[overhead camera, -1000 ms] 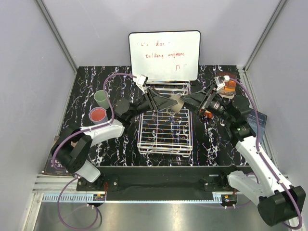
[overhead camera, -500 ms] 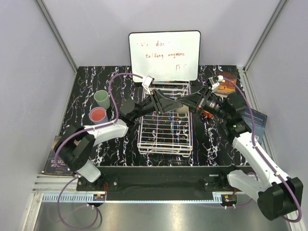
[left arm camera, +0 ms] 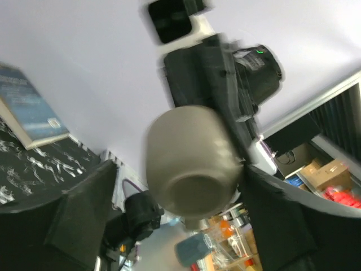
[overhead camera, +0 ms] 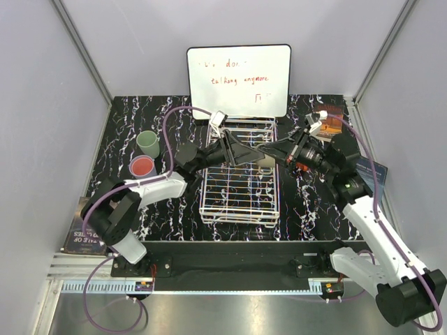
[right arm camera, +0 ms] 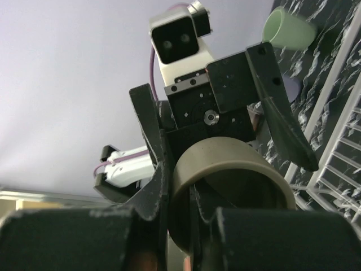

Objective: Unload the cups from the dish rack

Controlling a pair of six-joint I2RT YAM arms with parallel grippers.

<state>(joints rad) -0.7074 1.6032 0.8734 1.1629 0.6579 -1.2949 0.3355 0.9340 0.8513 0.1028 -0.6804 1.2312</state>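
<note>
A beige-grey cup (overhead camera: 264, 161) hangs on its side above the far end of the white wire dish rack (overhead camera: 239, 202), between my two grippers. My right gripper (overhead camera: 277, 155) is shut on the cup's rim (right arm camera: 231, 169), one finger inside the wall and one outside. My left gripper (overhead camera: 253, 155) is open, its fingers spread wide on either side of the cup's base (left arm camera: 194, 161). A pale green cup (overhead camera: 147, 143) and a pink cup (overhead camera: 142, 167) stand upright on the table left of the rack. The rack's grid shows no cups in it.
A whiteboard (overhead camera: 239, 80) leans against the back wall just behind the rack. A book (overhead camera: 368, 171) lies at the table's right edge and another (overhead camera: 84, 234) at the near left corner. Something orange-brown (overhead camera: 330, 125) sits at the far right.
My right gripper has moved in and shut on the beige-grey cup's rim. My left gripper's jaws have spread wider, letting go of the cup.
</note>
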